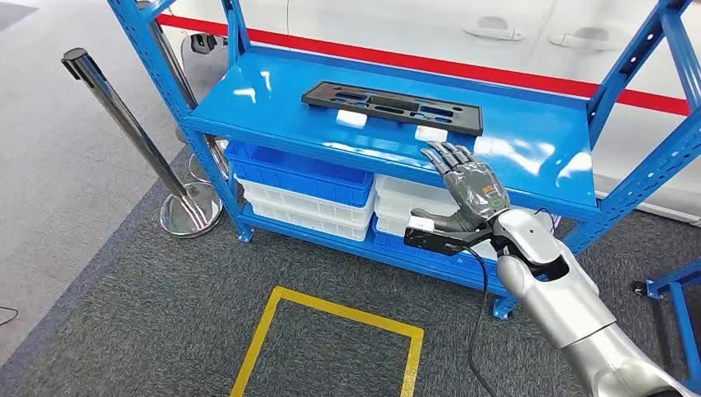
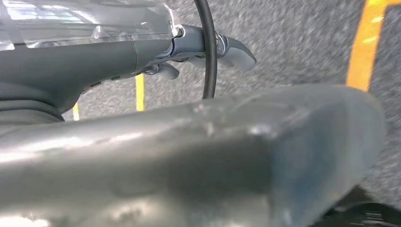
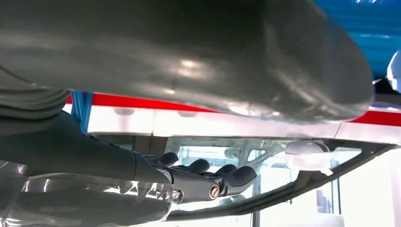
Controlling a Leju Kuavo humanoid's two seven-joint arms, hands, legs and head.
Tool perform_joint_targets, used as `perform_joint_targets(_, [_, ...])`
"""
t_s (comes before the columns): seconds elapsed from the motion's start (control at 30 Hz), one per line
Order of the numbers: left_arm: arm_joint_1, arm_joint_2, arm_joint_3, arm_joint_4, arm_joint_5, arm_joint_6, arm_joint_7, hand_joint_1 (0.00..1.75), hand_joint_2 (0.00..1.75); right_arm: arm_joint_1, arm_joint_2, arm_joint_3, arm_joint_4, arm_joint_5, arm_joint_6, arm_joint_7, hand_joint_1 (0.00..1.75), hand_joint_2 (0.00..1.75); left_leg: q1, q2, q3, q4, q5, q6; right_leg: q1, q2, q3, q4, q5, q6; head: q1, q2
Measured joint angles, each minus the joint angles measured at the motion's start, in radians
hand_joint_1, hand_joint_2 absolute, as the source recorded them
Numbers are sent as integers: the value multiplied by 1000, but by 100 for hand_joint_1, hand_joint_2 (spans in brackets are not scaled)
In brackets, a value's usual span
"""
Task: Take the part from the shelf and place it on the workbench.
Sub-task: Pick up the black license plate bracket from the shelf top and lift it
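Observation:
A long black flat part (image 1: 393, 107) with cut-outs lies on the top board of the blue shelf (image 1: 273, 107), propped on two small white blocks (image 1: 353, 119). My right hand (image 1: 467, 186) is raised at the shelf's front edge, just in front of the part's right end, fingers spread and holding nothing. In the right wrist view its dark fingers (image 3: 213, 182) stretch out straight under the thick thumb (image 3: 189, 56). My left hand (image 2: 189, 156) hangs over the grey carpet, its fingers (image 2: 227, 47) loose and holding nothing.
Blue (image 1: 298, 169) and white bins (image 1: 306, 211) fill the lower shelf levels. A chrome barrier post (image 1: 124, 124) stands left of the shelf. A yellow square (image 1: 331, 331) marks the carpet in front. A white car is behind a red barrier belt; another blue frame (image 1: 678, 306) stands at right.

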Motion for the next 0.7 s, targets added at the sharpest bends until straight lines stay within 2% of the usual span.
perform_joint_targets(0.07, [-1,1,1,0,0,0,0,0,0,-3,0,1,1,-1,0,0,0,0,-5,0,8,-21,-4,4,2,0,-3,0,-1,5,0,0])
perform_joint_targets(0.13, [-2,4,1,0,0,1,0,0,0,-5,0,4,2,-2,0,0,0,0,-11,0,15,-43,-11,11,3,0,-5,-4,-2,16,0,0])
perform_joint_targets(0.2, [-2,5,1,0,0,1,0,0,0,-5,-1,5,2,-2,-1,-1,0,0,-5,0,23,-58,-11,19,3,0,-3,-1,-9,25,0,0])
perform_joint_targets(0.23, [-2,5,1,0,-1,1,0,0,0,-7,-2,6,1,-3,-2,-1,0,0,-2,0,30,-66,-10,25,3,0,-13,22,-23,29,0,0])
perform_joint_targets(0.27, [-2,5,1,0,-1,1,1,0,0,-8,-4,5,1,-4,-2,-1,0,0,0,0,37,-72,-10,30,3,0,-32,62,-43,31,0,0])
perform_joint_targets(0.33, [-3,5,1,0,-2,0,1,0,0,-5,-9,5,1,-6,-2,-1,0,0,-2,-1,43,-74,-14,38,3,1,-108,190,-91,35,0,0])
perform_joint_targets(0.37, [-3,5,1,0,-3,0,0,0,0,-1,-12,5,1,-6,-3,-1,0,0,-2,-2,46,-73,-18,40,3,1,-143,241,-100,36,0,0])
perform_joint_targets(0.4, [-2,5,1,0,-3,-1,0,0,0,4,-15,5,1,-7,-3,-1,0,0,-3,-2,50,-73,-23,41,3,1,-167,266,-93,37,0,0])
perform_joint_targets(0.43, [-2,5,1,0,-4,-1,0,0,0,7,-17,5,1,-7,-3,-1,0,0,-4,-3,56,-71,-28,40,3,1,-169,248,-62,37,0,0])
perform_joint_targets(0.5, [-1,5,1,1,-7,-2,0,0,0,9,-22,4,0,-8,-5,-1,0,0,-5,-3,71,-67,-43,37,3,1,-124,127,25,32,0,0])
perform_joint_targets(0.53, [-2,5,1,1,-8,-3,0,0,0,9,-24,4,0,-9,-6,-1,0,0,-7,-3,75,-63,-51,33,6,1,-97,65,53,28,0,0])
perform_joint_targets(0.57, [-3,5,1,2,-10,-4,0,0,0,10,-27,3,-1,-10,-7,-1,0,0,-8,-4,77,-60,-56,29,8,1,-80,23,66,24,0,0])
perform_joint_targets(0.6, [-5,5,1,2,-11,-5,-1,0,0,11,-29,3,-2,-10,-8,0,0,0,-9,-4,77,-59,-60,24,11,2,-72,3,66,20,0,0])
perform_joint_targets(0.63, [-6,4,1,3,-13,-6,-1,0,0,12,-31,2,-3,-11,-9,0,0,0,-10,-4,78,-60,-63,20,13,3,-69,-2,61,16,0,0])
perform_joint_targets(0.7, [-7,5,1,3,-15,-7,-1,0,0,15,-34,2,-5,-11,-12,0,0,0,-11,-2,80,-57,-71,10,7,4,-62,-9,57,7,0,0])
